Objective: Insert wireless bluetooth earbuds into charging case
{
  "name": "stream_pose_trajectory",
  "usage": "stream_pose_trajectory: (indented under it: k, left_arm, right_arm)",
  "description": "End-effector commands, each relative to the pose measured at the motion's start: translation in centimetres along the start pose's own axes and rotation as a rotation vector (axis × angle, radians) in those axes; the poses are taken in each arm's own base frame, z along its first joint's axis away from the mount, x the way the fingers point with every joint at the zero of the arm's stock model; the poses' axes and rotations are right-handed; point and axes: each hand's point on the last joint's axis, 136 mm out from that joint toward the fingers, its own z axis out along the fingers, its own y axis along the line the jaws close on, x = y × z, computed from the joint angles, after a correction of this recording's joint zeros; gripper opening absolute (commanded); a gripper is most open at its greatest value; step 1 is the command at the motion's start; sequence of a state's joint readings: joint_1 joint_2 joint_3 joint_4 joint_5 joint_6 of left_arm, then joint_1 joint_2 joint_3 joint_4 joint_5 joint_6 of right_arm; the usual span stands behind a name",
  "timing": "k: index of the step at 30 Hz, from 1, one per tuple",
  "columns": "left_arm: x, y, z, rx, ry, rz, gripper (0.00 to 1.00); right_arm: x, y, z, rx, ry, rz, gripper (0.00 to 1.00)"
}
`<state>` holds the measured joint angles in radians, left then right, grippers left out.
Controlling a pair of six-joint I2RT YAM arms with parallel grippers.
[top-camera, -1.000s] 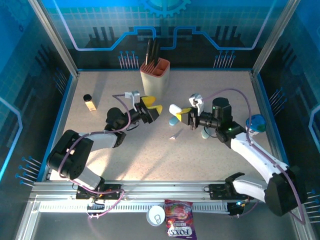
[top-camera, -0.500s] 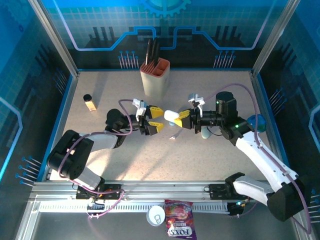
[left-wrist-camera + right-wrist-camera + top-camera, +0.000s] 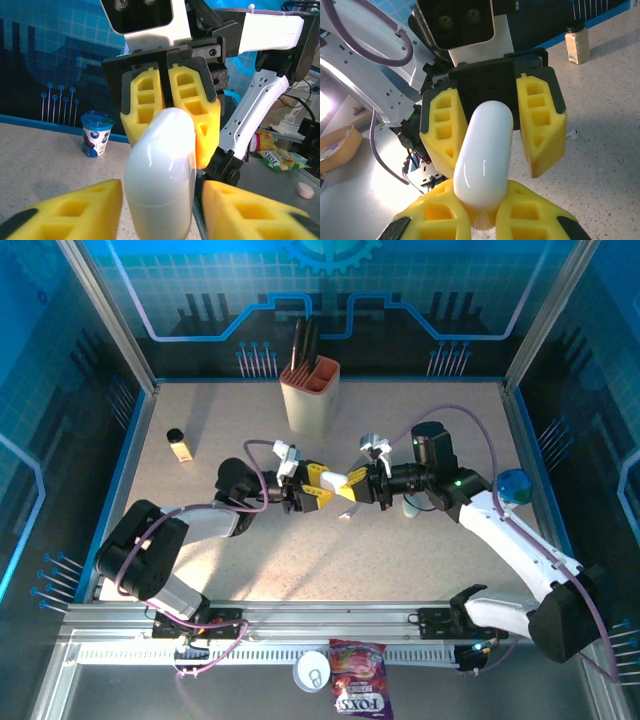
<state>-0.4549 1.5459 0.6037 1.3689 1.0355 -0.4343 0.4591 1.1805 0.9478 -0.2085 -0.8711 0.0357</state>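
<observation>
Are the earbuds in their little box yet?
Not yet, nothing is done. The right pincer grips the closed white case, and the left pincer brackets its other end. One earbud lies on the table. To do: open the case, put the earbuds in.

A tan holder (image 3: 310,395) stands at the back of a speckled beige table (image 3: 450,410). Behind the holder rises a blue wall panel (image 3: 200,290) printed with a grid and circuit lines; similar panels (image 3: 40,440) close in left and right of it. Silver frame posts (image 3: 105,315) slant up either side. Well in front of it, light pools brightly before a grey rail (image 3: 300,625).
</observation>
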Motion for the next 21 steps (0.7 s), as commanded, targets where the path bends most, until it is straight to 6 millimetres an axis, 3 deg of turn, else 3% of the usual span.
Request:
stream_pose_trajectory:
  k: [1,5,7,9,12,16,21]
  left_arm:
    - [-0.7,-0.3,0.4,0.036,-0.004,0.024,0.36]
    - [-0.5,-0.5,0.4,0.041,0.0,0.022,0.16]
    - [-0.5,-0.5,0.4,0.039,0.0,0.029,0.1]
    - [-0.5,-0.7,0.3,0.037,-0.002,0.051,0.07]
    - [-0.2,-0.6,0.1,0.027,-0.003,0.083,0.05]
    - [0.3,-0.3,0.0,0.008,-0.001,0.106,0.03]
    - [1.2,0.3,-0.2,-0.024,0.016,0.124,0.03]
  right_arm:
    - [-0.6,0.2,0.3,-0.011,-0.017,-0.036,0.03]
    - [-0.7,-0.3,0.3,0.011,-0.023,-0.036,0.08]
    - [-0.9,-0.9,0.3,0.045,-0.029,-0.032,0.19]
    - [-1.5,-2.2,0.0,0.118,-0.054,0.009,0.37]
    - [-2.6,-4.1,-0.6,0.209,-0.1,0.087,0.51]
    - [-3.7,-5.6,-1.5,0.306,-0.137,0.122,0.55]
    - [-4.6,-5.9,-2.4,0.347,-0.19,0.097,0.58]
